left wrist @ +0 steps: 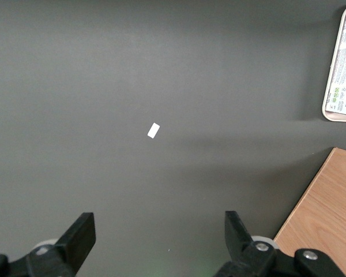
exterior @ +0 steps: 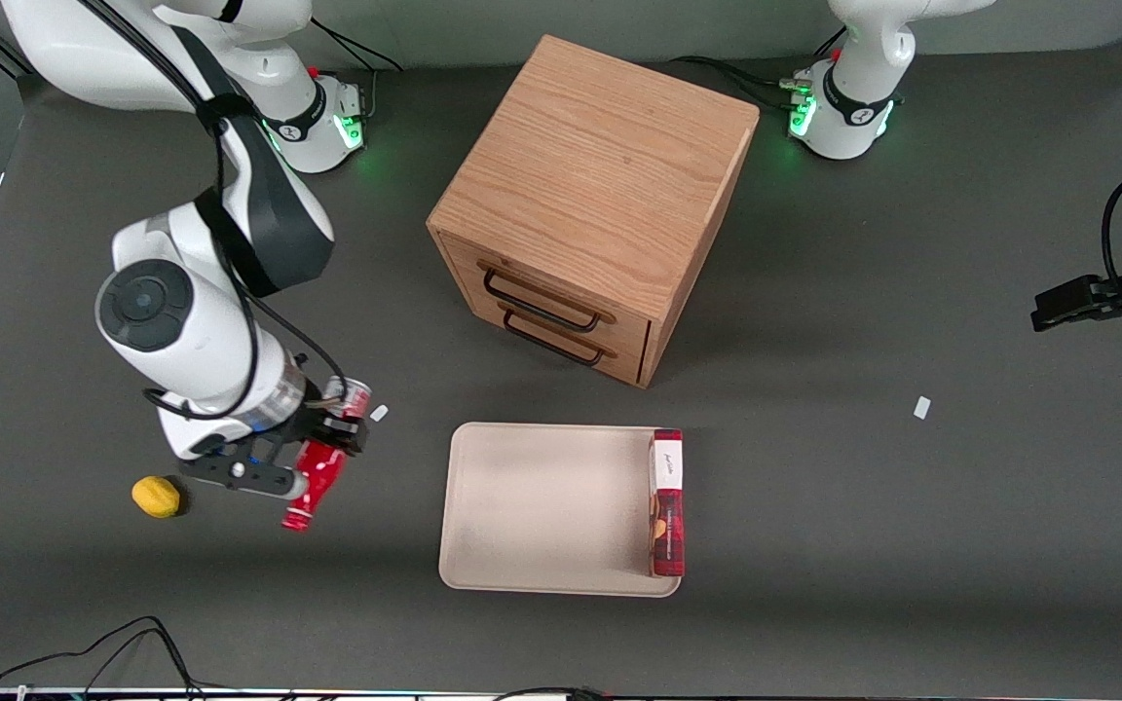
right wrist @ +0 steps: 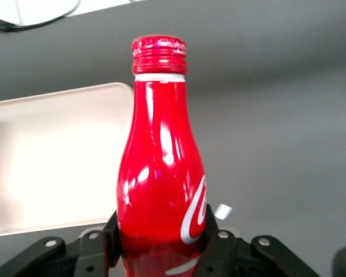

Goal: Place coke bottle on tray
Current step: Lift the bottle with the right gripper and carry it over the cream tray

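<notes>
1. Step in hand: the carry. The gripper (exterior: 319, 458) is clamped on the lower body of the coke bottle (exterior: 316, 482), fingers pressed against both sides as the right wrist view shows (right wrist: 160, 173).
2. Bottle position: held over the dark table (exterior: 912, 545) toward the working arm's end, lying tilted with its capped neck pointing toward the front camera. It is not over the tray.
3. Tray (exterior: 542, 506): lies flat in front of the wooden cabinet (exterior: 590, 204), nearer the front camera than the cabinet. A red-and-white box (exterior: 667, 501) rests along the tray edge toward the parked arm's end; the remainder of the tray surface is bare.
4. Next move, as judged: the bottle needs carrying sideways toward the parked arm's end until it sits above the bare part of the tray, then lowering and release. The box should be avoided.
5. Count:
   - one bottle
   - one tray
   - one box
   - one cabinet with two drawer handles (exterior: 542, 304)
   - one yellow lemon-like object (exterior: 156, 496) just beside the gripper
   - two small white scraps (exterior: 379, 413) (exterior: 921, 407) on the table.
</notes>
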You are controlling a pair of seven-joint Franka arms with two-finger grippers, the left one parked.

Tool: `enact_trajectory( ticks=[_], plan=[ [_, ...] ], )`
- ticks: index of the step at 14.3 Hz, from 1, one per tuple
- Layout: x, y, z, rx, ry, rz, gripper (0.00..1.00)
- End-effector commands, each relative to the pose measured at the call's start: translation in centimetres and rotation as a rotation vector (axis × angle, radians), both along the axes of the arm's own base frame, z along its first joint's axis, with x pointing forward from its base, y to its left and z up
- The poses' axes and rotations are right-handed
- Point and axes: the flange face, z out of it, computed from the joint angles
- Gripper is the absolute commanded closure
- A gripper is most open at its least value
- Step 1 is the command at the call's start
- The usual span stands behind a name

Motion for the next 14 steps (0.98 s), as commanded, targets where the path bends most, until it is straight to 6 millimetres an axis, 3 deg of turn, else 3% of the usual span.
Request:
enact_trajectory(
  ticks=[1, 5, 7, 12, 14],
  plan=[
    [3.9, 3.3, -5.0, 0.081, 0.005, 0.036, 1.0],
    [5.1, 6.1, -15.3, 0.176, -0.013, 0.03, 1.0],
    [4.8, 7.6, -18.9, 0.203, -0.017, 0.002, 1.0],
    [4.5, 7.5, -24.1, 0.213, 0.001, -0.019, 1.0],
    [4.6, 7.5, -24.3, 0.218, -0.016, -0.02, 1.0]
  ],
)
